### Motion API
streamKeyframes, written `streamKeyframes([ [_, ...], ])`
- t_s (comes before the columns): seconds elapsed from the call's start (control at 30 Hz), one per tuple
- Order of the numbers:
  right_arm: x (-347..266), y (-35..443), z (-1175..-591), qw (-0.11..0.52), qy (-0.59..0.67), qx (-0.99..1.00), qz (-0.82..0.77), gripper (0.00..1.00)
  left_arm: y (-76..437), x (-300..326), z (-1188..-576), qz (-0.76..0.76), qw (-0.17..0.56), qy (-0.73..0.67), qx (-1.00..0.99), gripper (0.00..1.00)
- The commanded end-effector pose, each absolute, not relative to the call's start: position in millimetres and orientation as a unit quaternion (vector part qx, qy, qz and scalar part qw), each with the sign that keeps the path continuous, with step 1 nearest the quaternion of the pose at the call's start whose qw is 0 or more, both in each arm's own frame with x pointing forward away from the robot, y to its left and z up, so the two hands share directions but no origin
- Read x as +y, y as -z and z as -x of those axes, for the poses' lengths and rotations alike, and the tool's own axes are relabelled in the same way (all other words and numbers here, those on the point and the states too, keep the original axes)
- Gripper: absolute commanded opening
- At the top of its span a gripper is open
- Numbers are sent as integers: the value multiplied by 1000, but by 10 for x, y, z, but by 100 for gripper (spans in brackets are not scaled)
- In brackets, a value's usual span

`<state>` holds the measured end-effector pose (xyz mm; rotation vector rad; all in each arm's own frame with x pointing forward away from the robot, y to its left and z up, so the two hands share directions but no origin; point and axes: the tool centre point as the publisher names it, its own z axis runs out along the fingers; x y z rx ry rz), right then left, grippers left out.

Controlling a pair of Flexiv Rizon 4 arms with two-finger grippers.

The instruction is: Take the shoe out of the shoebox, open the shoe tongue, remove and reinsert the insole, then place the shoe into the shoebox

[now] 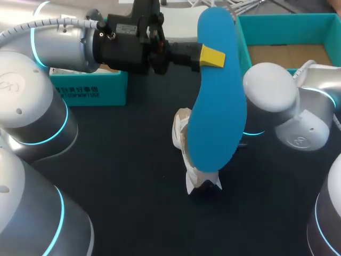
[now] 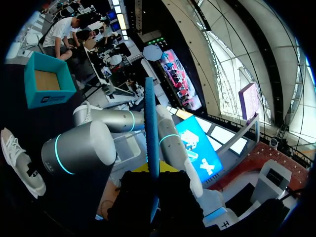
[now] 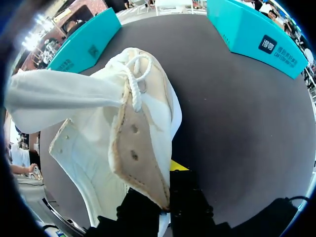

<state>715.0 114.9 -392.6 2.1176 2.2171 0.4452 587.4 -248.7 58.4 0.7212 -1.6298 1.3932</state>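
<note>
While the shoebox [image 1: 242, 37] is standing open beyond both arms, the right hand [image 3: 167, 183] is pinching the rim of the white shoe [image 3: 133, 143] on the counter [image 1: 133, 186]. Just above, the left hand [image 1: 206, 56] is clamping the blue insole [image 1: 216, 106], which is hanging lengthwise below it, lower end aiming at the shoe's opening.

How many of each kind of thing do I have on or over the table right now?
insole: 1
shoe: 1
teal boxes: 2
Total: 4
</note>
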Motion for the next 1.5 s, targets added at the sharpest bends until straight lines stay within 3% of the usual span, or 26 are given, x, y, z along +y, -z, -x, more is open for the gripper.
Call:
streamKeyframes([
  [0.03,1145,4040,-7174,8,-150,718,-680,0,-577,-2493,-5871,-289,425,-557,-652,0],
  [0.07,1134,4073,-7165,5,-152,718,-680,0,-577,-2493,-5871,-289,425,-557,-652,0],
  [0.13,1116,4121,-7144,2,-157,715,-681,45,-577,-2493,-5871,-289,425,-557,-652,0],
  [0.17,1104,4135,-7129,1,-159,713,-683,89,-577,-2493,-5871,-289,425,-557,-652,0],
  [0.2,1093,4140,-7116,0,-160,713,-683,100,-577,-2493,-5871,-289,425,-557,-652,0],
  [0.4,1041,3916,-6985,-3,-187,683,-707,100,-577,-2493,-5871,-289,425,-557,-652,0],
  [0.7,897,3389,-6854,-101,-221,721,-649,100,-577,-2493,-5871,-289,425,-557,-652,0],
  [1.2,917,3354,-6891,-100,-243,715,-647,100,-577,-2493,-5871,-289,425,-557,-652,0],
  [1.5,869,3003,-6979,-244,-334,659,-628,100,-577,-2493,-5871,-289,425,-557,-652,0],
])
